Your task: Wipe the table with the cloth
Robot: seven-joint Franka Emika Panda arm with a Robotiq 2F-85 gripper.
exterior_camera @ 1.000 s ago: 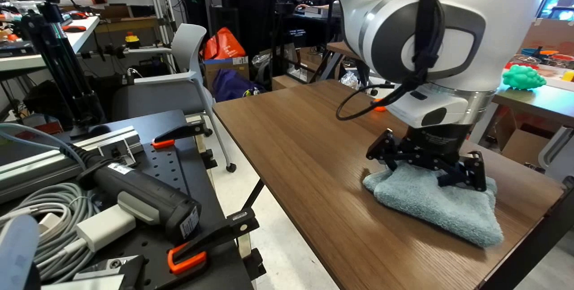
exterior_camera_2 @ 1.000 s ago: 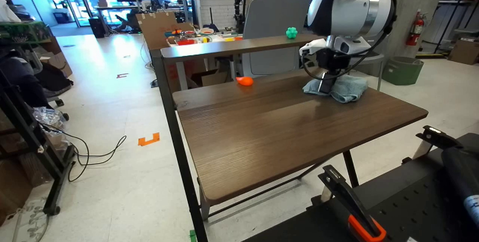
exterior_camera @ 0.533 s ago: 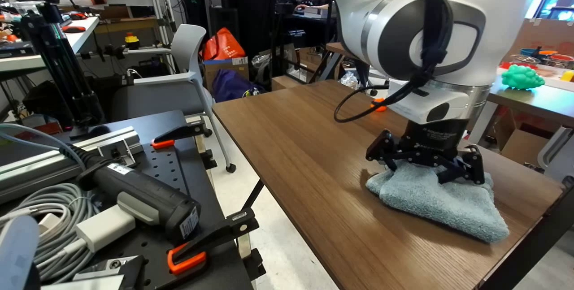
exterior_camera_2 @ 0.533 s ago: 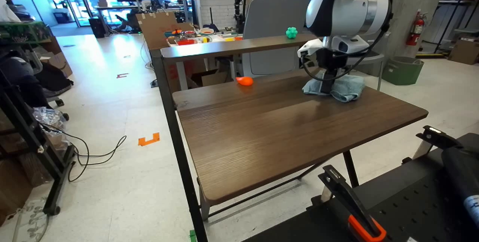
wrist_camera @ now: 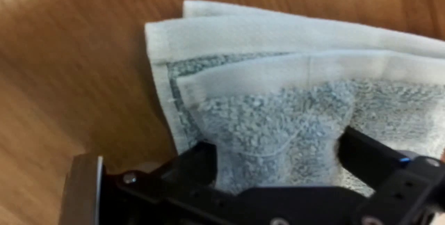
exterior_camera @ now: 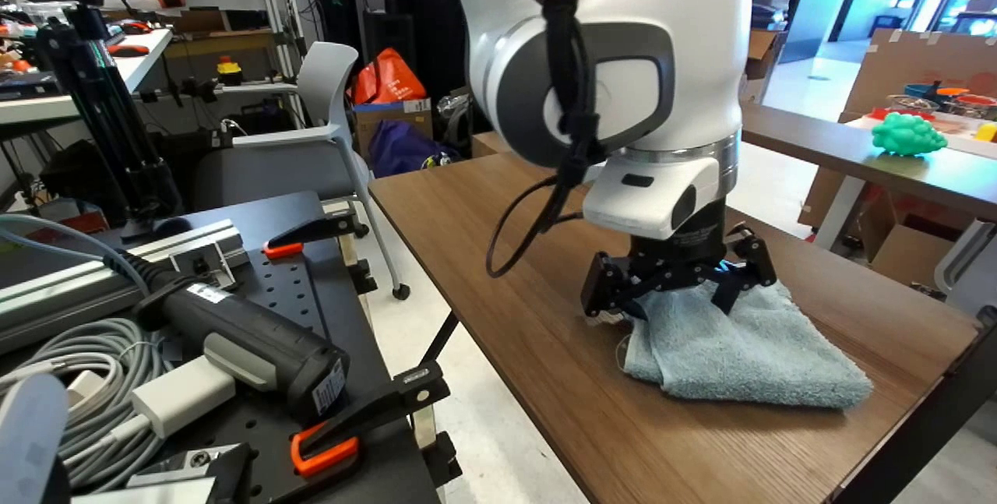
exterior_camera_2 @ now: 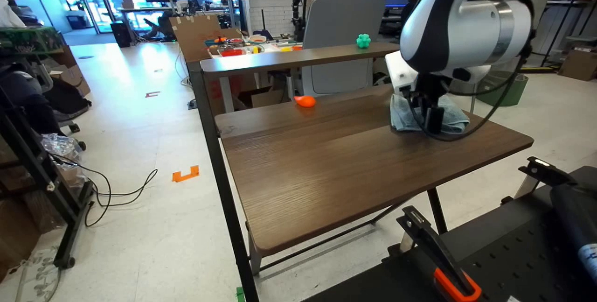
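The cloth [exterior_camera: 752,360] is a rumpled, folded light blue-grey towel resting on the dark brown wood-grain table [exterior_camera: 498,247]. Both also show in the other exterior picture, the cloth [exterior_camera_2: 454,117] near the right end of the tabletop [exterior_camera_2: 317,162]. My gripper [exterior_camera: 680,306] points down over one side of the cloth, low above the table. In the wrist view, cloth [wrist_camera: 264,120] is bunched between the two black fingers [wrist_camera: 278,145] and touches both. Its layered pale hems lie spread beyond the fingers on the wood. The fingertips' lower ends are hidden in the folds.
A small orange object [exterior_camera_2: 305,101] lies by the table's far edge. A raised shelf [exterior_camera_2: 289,60] along that edge bears a green bumpy object [exterior_camera_2: 363,40]. A black cart [exterior_camera: 311,356] with clamps and cables stands close by. A grey chair [exterior_camera: 311,130] is near the table's end.
The gripper and cloth have moved across the table toward the cart side, leftward in one picture and right and nearer in the other. The arm now hides the orange object in an exterior view.
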